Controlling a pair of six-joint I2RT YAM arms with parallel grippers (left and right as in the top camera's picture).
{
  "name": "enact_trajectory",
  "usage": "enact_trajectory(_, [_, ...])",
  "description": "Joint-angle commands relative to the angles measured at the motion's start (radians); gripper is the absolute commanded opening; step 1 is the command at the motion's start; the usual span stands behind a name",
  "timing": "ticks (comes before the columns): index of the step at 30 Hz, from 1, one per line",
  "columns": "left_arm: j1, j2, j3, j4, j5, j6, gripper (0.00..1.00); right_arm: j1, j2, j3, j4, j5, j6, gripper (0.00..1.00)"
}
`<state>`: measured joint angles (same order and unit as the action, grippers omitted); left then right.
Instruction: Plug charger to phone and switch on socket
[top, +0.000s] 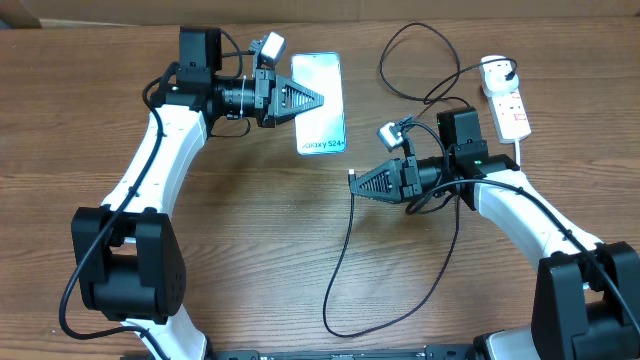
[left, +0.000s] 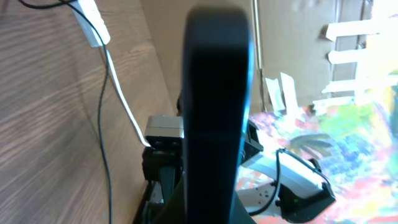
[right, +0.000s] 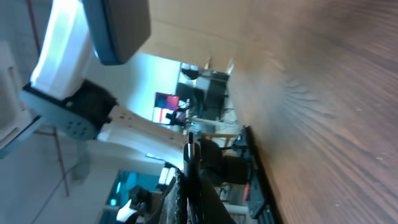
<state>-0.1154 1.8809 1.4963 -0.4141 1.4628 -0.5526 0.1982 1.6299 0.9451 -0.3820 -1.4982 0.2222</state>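
The phone (top: 325, 120) shows its light-blue screen facing up at the back middle of the table. My left gripper (top: 322, 99), turned on its side, is shut on the phone's left long edge. In the left wrist view the phone (left: 217, 93) is a dark slab seen edge-on. My right gripper (top: 354, 180), also rolled sideways, is shut on the charger (top: 347, 235) near its tip, which points to the back just below and right of the phone. The thin black connector (right: 190, 149) sticks out past the fingers. The cable loops over the table to a white plug (top: 497, 70) in the socket (top: 512, 108).
The socket's thick white cord (top: 521, 152) runs toward my right arm. The black cable makes a wide loop near the front edge (top: 400, 320) and another behind the right arm (top: 400, 85). Cardboard lines the table's back edge (top: 100, 12).
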Motion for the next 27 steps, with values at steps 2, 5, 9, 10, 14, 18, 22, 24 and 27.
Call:
enact_trajectory(2, [0.003, -0.004, 0.009, 0.007, 0.076, -0.013, 0.04, 0.037, -0.023, 0.016, 0.003, -0.072, -0.022, 0.04])
enact_trajectory(5, [0.003, -0.004, 0.009, 0.007, 0.071, -0.013, 0.04, 0.085, -0.023, 0.016, 0.012, -0.071, -0.022, 0.04])
enact_trajectory(9, [0.003, -0.004, 0.009, 0.007, 0.070, -0.013, 0.04, 0.106, -0.023, 0.016, 0.032, -0.066, -0.005, 0.04])
enact_trajectory(10, [0.003, -0.004, 0.009, 0.007, 0.066, -0.013, 0.04, 0.106, -0.023, 0.016, 0.039, -0.066, 0.003, 0.04])
enact_trajectory(14, [0.003, -0.004, 0.009, 0.006, 0.037, -0.013, 0.04, 0.104, -0.023, 0.016, 0.101, -0.067, 0.068, 0.04])
enact_trajectory(18, [-0.008, -0.004, 0.009, 0.005, 0.018, -0.013, 0.04, 0.104, -0.023, 0.016, 0.185, -0.064, 0.145, 0.04])
enact_trajectory(22, [-0.035, -0.004, 0.009, 0.003, 0.008, -0.013, 0.04, 0.104, -0.023, 0.016, 0.249, 0.011, 0.248, 0.04])
enact_trajectory(24, [-0.043, -0.004, 0.009, 0.000, -0.008, -0.013, 0.04, 0.104, -0.023, 0.016, 0.280, 0.016, 0.273, 0.04])
enact_trajectory(27, [-0.043, -0.004, 0.009, 0.000, -0.023, -0.013, 0.04, 0.104, -0.023, 0.016, 0.319, 0.016, 0.307, 0.04])
